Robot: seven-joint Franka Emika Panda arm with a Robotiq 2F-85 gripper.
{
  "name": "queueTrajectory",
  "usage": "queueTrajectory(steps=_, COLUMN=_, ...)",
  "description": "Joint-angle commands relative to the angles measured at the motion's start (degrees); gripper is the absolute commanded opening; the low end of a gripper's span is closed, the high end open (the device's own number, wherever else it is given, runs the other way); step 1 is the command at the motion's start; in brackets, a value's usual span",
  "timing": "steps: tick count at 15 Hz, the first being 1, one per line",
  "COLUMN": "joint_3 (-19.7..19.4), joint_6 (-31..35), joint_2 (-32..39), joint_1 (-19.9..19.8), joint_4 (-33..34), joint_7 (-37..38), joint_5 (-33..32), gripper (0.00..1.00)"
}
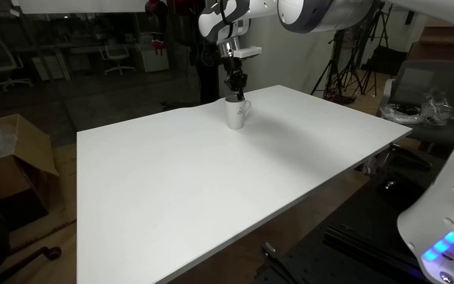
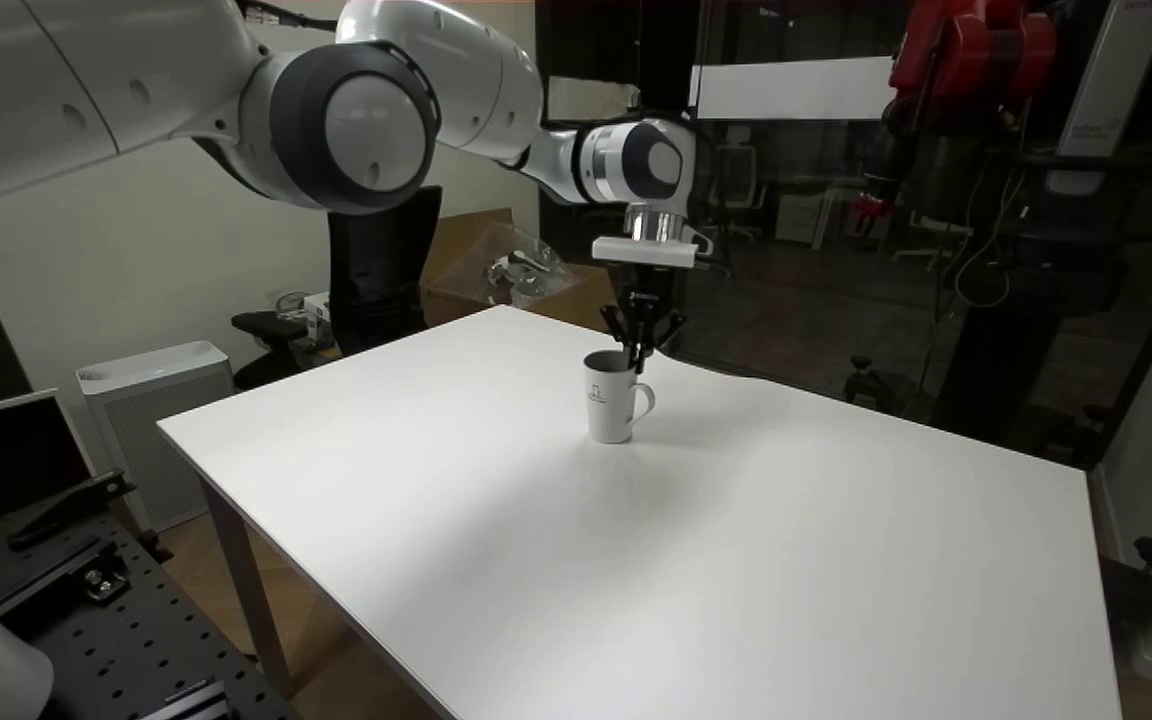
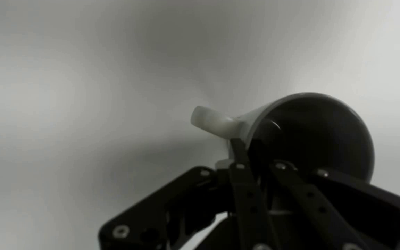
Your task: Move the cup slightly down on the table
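Note:
The white cup point(image 1: 235, 117) is upright at the far part of the white table point(image 1: 164, 185) in an exterior view. It also shows in another exterior view point(image 2: 609, 408), with its handle pointing right, near the middle of the table point(image 2: 756, 560). Whether its base touches the top is hard to tell. My gripper point(image 1: 240, 94) points down at the cup's rim on the handle side. In the wrist view the gripper point(image 3: 248, 145) is closed on the rim wall of the cup point(image 3: 314, 139), one finger inside, one outside, beside the handle. The inner fingertip is lost in the dark interior.
A cardboard box point(image 1: 10, 165) stands on the floor beyond a table end. The robot's base point(image 1: 447, 221) and a black mounting board point(image 2: 116, 620) lie along one long side. A red robot arm point(image 2: 976, 60) hangs past the far edge.

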Motion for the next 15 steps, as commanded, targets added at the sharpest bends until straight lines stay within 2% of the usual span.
queueTrajectory(steps=1, joint_3=-0.1, joint_6=-2.1, joint_2=1.7, joint_1=0.6, joint_4=3.8, joint_7=-1.2, joint_5=-0.3, gripper=0.02)
queueTrajectory(steps=5, joint_3=0.6, joint_6=-3.0, joint_2=1.4, joint_1=0.5, joint_4=3.8, joint_7=-3.8, joint_5=0.2, gripper=0.02)
queueTrajectory(steps=6, joint_3=0.2, joint_6=-0.4, joint_2=0.0, joint_1=0.5, joint_4=0.0, joint_7=-2.4, joint_5=0.1, gripper=0.08)
queueTrajectory(steps=12, joint_3=0.3, joint_6=-0.8, joint_2=0.0, joint_1=0.6, joint_4=0.0, joint_7=-3.4, joint_5=0.2, gripper=0.08)
queueTrajectory(steps=13, joint_3=0.2, joint_6=-0.4, joint_2=-0.1, joint_1=0.8, joint_4=-0.3, joint_7=-3.3, joint_5=0.0, gripper=0.02)
queueTrajectory(steps=15, joint_3=0.5, joint_6=0.3, joint_2=-0.7, joint_1=0.9, joint_4=-2.3, joint_7=-3.1, joint_5=0.2, gripper=0.02)
